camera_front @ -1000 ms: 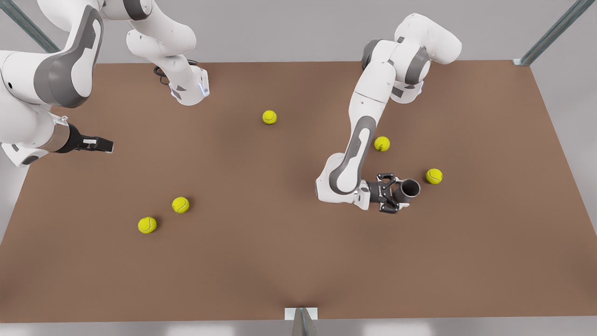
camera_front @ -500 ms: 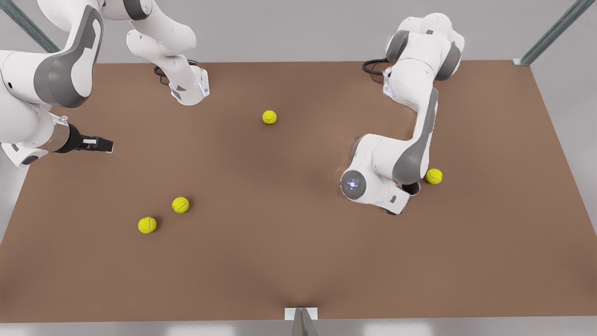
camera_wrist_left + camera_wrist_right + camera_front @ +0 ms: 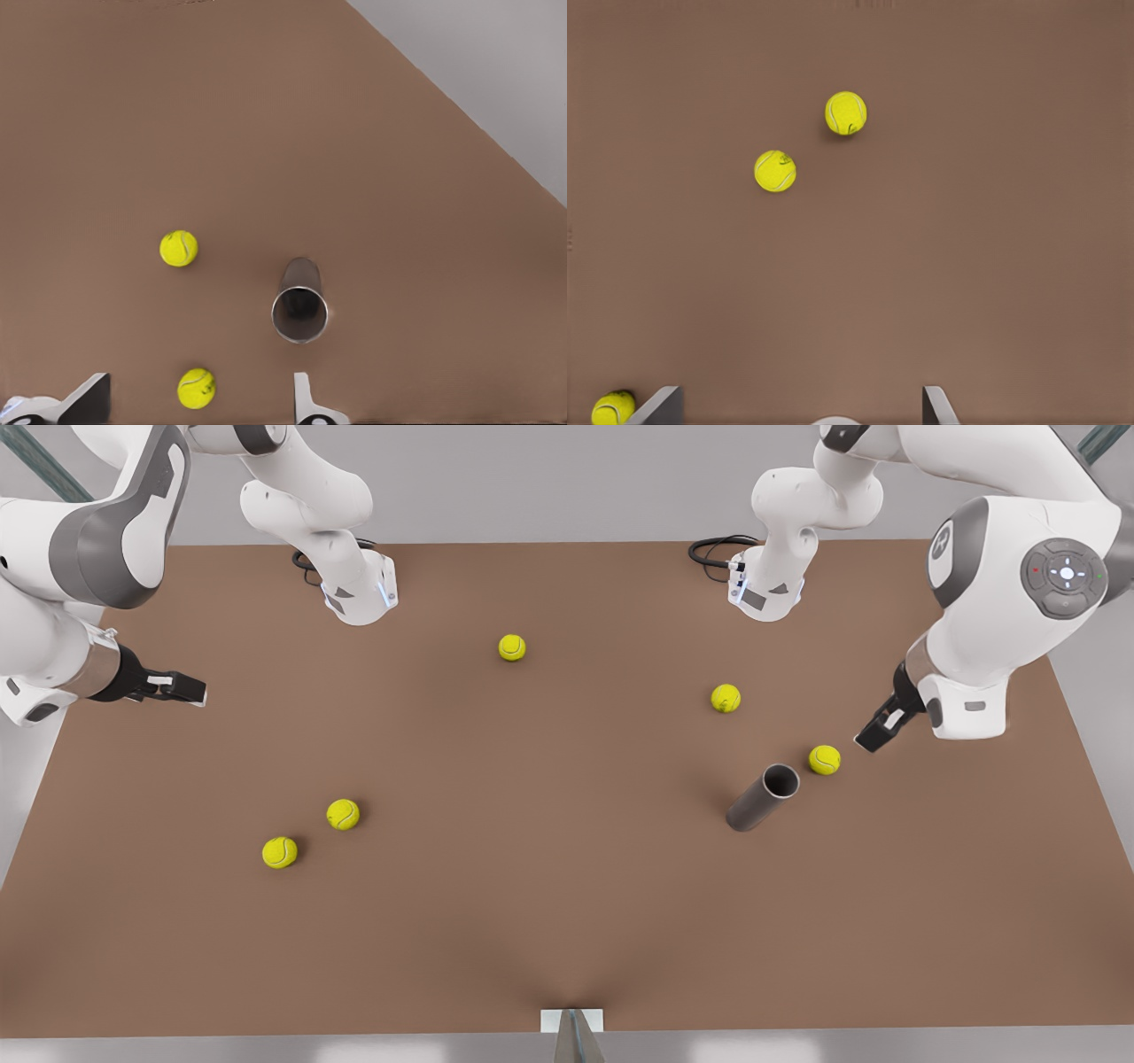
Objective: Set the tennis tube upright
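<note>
Released since a second ago: left hand [image 3: 873, 737] now off the tennis tube [image 3: 762, 797], raised near the desk's [image 3: 567, 921] right edge, fingers spread, empty. Tube stands upright, open end up, just beside a tennis ball [image 3: 824, 759]. Right hand [image 3: 188, 689] waits by the left edge, open, empty.

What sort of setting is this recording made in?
Probably a simulated robot test bench: a bare brown table with metal frame struts at its corners, two white arms mounted on it, and a grey tennis tube among scattered tennis balls.
</note>
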Robot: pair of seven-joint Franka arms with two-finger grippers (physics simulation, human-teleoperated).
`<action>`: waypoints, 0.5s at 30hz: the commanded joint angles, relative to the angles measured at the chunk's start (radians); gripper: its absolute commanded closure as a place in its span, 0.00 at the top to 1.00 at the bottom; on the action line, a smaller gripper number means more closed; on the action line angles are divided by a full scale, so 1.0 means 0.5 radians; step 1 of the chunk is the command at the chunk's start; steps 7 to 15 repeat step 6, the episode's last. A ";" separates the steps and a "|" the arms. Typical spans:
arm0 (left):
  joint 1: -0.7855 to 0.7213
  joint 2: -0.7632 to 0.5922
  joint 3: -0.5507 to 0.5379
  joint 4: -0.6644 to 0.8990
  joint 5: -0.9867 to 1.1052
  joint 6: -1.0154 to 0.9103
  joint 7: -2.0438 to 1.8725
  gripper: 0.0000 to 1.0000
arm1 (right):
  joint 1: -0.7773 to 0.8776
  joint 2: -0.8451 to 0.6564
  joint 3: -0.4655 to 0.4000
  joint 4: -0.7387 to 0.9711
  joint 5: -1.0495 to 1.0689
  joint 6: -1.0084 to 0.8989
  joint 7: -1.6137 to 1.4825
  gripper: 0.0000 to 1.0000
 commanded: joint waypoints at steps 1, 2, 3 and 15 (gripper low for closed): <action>0.001 -0.003 -0.006 0.001 -0.008 0.014 1.774 1.00 | 0.002 0.000 -0.001 0.001 0.001 0.005 0.000 1.00; 0.001 -0.006 -0.009 -0.002 -0.008 0.011 1.774 1.00 | 0.002 0.000 -0.001 0.001 0.001 0.005 0.000 1.00; 0.001 -0.006 -0.009 0.001 -0.008 0.011 1.774 1.00 | 0.002 0.000 -0.001 0.001 0.001 0.005 0.000 1.00; 0.001 -0.012 -0.009 -0.002 -0.005 0.008 1.774 1.00 | 0.002 0.000 -0.001 0.001 0.001 0.005 0.000 1.00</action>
